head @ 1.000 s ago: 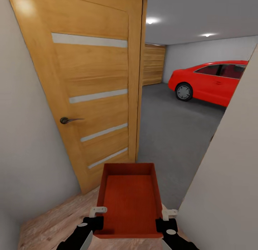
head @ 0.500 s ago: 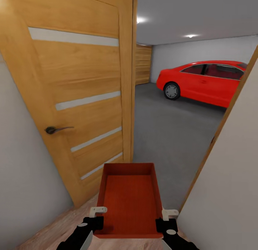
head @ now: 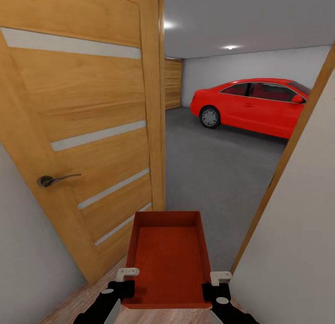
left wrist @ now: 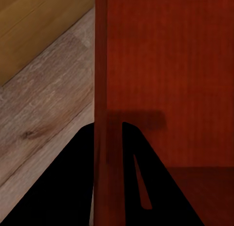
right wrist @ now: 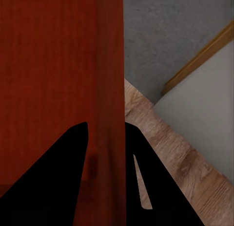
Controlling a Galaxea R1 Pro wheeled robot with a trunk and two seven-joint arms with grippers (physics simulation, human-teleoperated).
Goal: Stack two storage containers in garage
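Change since earlier: whole head view has shifted; the door now fills more of the left side, the car shows more fully, and the doorway looks closer. The bin and both grippers keep the same place in the view.
Garage [head: 260, 68]: seen through the open doorway, with white walls and a grey ceiling with two lights.
Concrete floor [head: 204, 170]: dark grey, it begins just past the far end of the bin.
Wooden door [head: 88, 128]: open, at the left, with pale stripes and a dark handle [head: 51, 179].
Car [head: 249, 105]: red, parked well apart from the doorway, toward the far wall.
White wall [head: 298, 240]: at the right, with a wooden edge along the doorway.
Plank floor [left wrist: 44, 114]: light wood, under the bin and the grippers.
Bin [head: 168, 256]: orange-red, shallow, nothing inside, held level in front of the robot above the plank floor at the doorway.
Left gripper [head: 124, 281]: it clamps the left side wall of the bin near the close corner; in the left wrist view one finger is each side of the wall.
Right gripper [head: 215, 284]: it clamps the right side wall in the same way.
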